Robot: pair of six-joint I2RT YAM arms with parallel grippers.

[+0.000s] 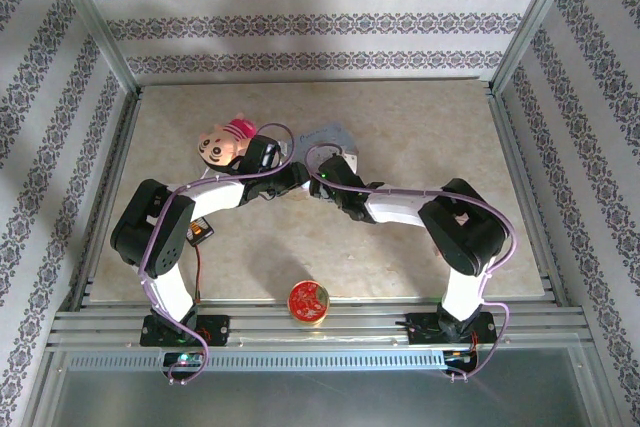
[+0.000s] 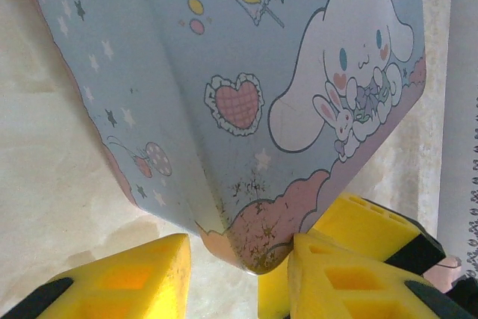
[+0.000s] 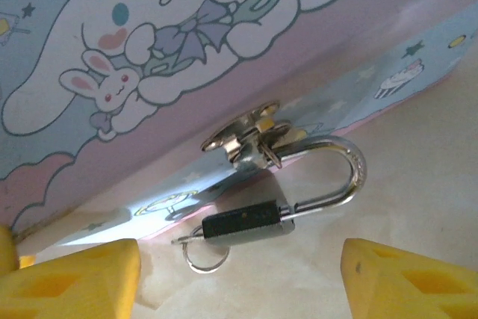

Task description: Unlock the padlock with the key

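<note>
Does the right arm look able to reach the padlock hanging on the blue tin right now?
Probably yes: the right end effector is open, its yellow fingers flank the padlock on the hasp of the tin, and nothing sits between them.

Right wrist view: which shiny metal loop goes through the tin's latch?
The big U-shaped shackle of the padlock: it hooks through the silver latch on the tin. The little round ring just lies below the padlock's dark body.
</note>
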